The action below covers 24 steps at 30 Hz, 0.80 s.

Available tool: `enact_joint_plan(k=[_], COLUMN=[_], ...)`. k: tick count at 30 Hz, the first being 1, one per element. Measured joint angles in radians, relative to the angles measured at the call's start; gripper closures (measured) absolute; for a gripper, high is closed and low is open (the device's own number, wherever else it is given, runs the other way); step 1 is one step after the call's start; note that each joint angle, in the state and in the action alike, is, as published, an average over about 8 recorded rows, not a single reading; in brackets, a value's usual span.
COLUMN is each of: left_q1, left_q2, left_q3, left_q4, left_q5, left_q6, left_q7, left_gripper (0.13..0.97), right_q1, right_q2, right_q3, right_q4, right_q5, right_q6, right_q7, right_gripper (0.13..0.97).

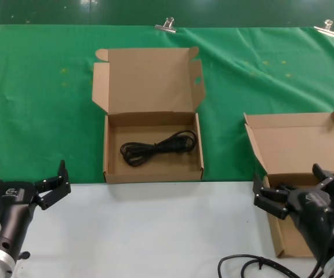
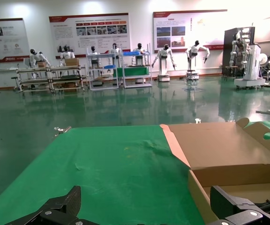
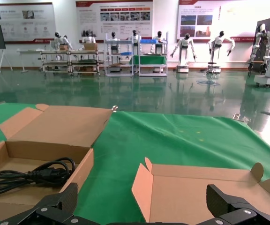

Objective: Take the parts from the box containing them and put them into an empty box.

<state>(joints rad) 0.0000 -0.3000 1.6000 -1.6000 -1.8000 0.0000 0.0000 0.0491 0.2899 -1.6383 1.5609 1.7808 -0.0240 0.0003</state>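
On the green cloth (image 1: 39, 104) at the middle of the table stands a shallow brown cardboard box with side wings on its raised lid (image 1: 152, 145), and a small looped bundle of thin black cord (image 1: 158, 147) lies on its floor, stretched across the tray from the near left toward the far right. The right wrist view shows the same cord (image 3: 29, 176) resting inside that box (image 3: 46, 140). Well apart to the right sits a second cardboard box with a winged lid (image 1: 297, 156), lid folded back; its tray is mostly hidden behind the right gripper (image 1: 297, 194), which hovers over the near edge with fingers spread wide and nothing between them. The left gripper (image 1: 25, 182) hangs above the white tabletop (image 1: 155, 231) at the near left, jaws likewise wide apart and empty. A thicker black cable (image 1: 254, 267) curls on the white surface beside the right arm.
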Motion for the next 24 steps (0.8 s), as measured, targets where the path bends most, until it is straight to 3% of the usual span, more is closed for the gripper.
enact_joint_plan(k=[24], left_q1=[0.000], left_q2=[0.000], left_q3=[0.000], left_q4=[0.000], left_q5=[0.000], left_q6=[0.000], left_q7=[0.000], left_gripper=[0.132], right_q1=[0.000], right_q2=[0.000], right_q3=[0.000], right_q4=[0.000], right_q5=[0.000], right_q6=[0.000], right_q7=[0.000], right_gripper=[0.129])
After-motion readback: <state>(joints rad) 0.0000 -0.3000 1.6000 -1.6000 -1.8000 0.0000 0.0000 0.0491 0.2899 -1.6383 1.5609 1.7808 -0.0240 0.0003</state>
